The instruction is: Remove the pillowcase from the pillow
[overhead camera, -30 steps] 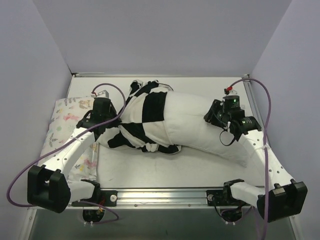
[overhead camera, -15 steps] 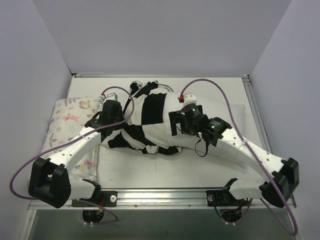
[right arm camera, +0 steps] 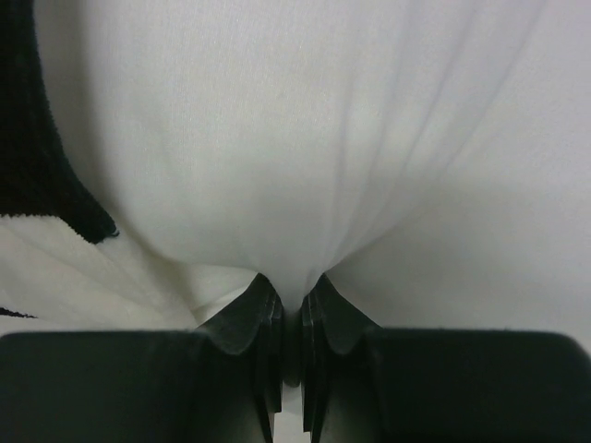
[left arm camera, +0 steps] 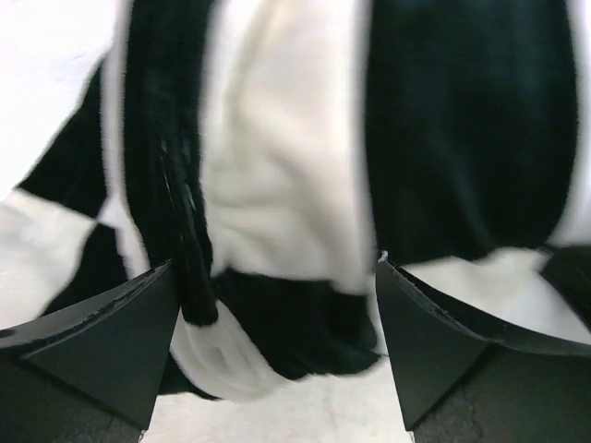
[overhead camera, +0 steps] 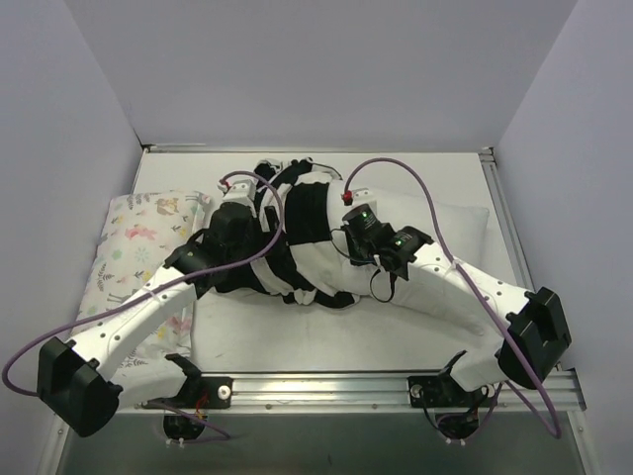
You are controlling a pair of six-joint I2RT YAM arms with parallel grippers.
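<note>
The black and white checkered pillowcase is bunched over the left part of the white pillow, which lies across the table's middle. My left gripper is open over the bunched folds. In the left wrist view the pillowcase fills the frame and a fold lies between the wide-apart jaws of the left gripper. My right gripper sits at the pillowcase's edge. In the right wrist view the right gripper is shut on a pinch of smooth pillow fabric, with the pillowcase at the left.
A pastel floral print pillow lies along the left side, partly under the left arm. White walls close in the table on three sides. A metal rail with the arm bases runs along the near edge.
The left gripper has opened and moved right over the bunched pillowcase. The right arm swung left from the pillow's right end to the pillowcase edge and shut on pillow fabric.
</note>
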